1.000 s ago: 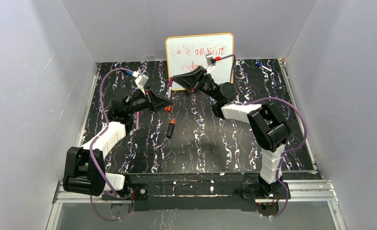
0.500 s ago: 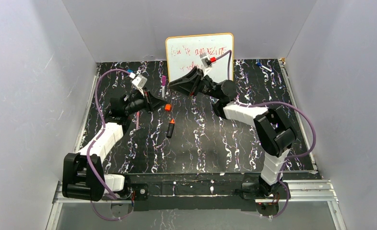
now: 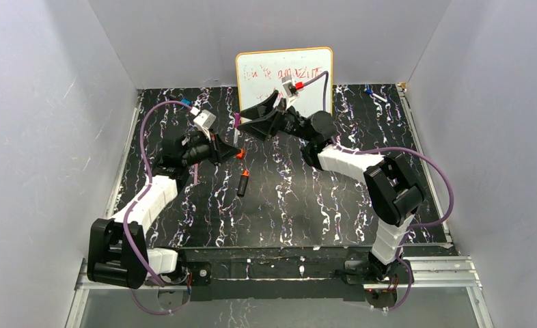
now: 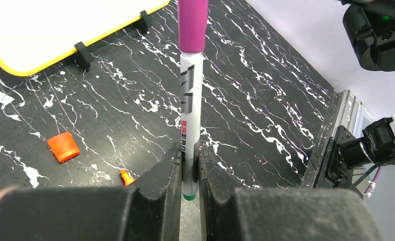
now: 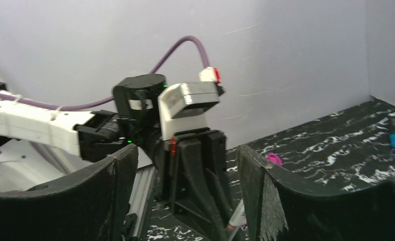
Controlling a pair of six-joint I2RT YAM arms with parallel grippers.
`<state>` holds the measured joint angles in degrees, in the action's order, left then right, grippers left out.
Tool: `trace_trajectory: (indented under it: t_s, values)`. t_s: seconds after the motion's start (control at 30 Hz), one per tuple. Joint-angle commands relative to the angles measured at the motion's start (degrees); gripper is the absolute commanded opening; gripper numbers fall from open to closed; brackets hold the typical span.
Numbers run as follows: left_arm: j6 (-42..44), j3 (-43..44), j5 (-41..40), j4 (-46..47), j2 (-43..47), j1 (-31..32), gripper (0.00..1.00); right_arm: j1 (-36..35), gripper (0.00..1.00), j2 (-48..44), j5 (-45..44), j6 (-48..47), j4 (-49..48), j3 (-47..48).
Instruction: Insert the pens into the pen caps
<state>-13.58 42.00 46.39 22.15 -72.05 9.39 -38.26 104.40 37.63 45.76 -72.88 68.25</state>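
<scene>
My left gripper [image 3: 229, 152] [image 4: 189, 168] is shut on a slim white pen [image 4: 190, 100], near its green tail end. The pen stands up from the jaws with a purple cap [image 4: 193, 22] [image 3: 236, 121] on its far end. My right gripper [image 3: 250, 123] [image 5: 185, 165] is open beside that capped end, facing the left gripper, with nothing between its fingers [image 5: 258, 191]. An orange cap [image 3: 240, 154] [image 4: 64, 147] lies on the table below. A black pen with an orange end [image 3: 242, 183] lies nearer. A slim pink pen [image 3: 196, 172] lies to the left.
A yellow-framed whiteboard [image 3: 284, 76] [image 4: 60, 30] with red writing stands at the back, close behind the right gripper. Blue-tipped pens [image 3: 372, 91] lie in the far right corner. Grey walls enclose the black marbled table [image 3: 307, 198] on three sides.
The right gripper has opened and let go of the purple-capped end of the pen, shifting slightly left. The left gripper keeps its hold on the pen.
</scene>
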Motion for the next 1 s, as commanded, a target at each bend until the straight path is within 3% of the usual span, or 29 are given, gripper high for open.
trace_trajectory:
  t_s: [0.0, 0.5, 0.67, 0.97]
  values:
    - [1.0, -0.5, 1.7, 0.9, 3.3, 0.5, 0.0, 0.2, 0.81, -0.4, -6.0, -6.6, 4.4, 2.6]
    - [-0.5, -1.1, 4.6, 2.9, 3.3, 1.3, 0.0, 0.1, 0.82, 5.3, -6.5, -8.2, 6.4, 8.6]
    - [-0.3, -1.0, 4.4, 2.5, 3.3, 1.3, 0.0, 0.1, 0.7, 5.9, -5.9, -8.0, 6.8, 9.5]
    - [0.5, -0.7, 4.1, 1.4, 3.3, 1.3, 0.0, 0.1, 0.33, 6.3, -5.0, -7.5, 6.9, 9.9]
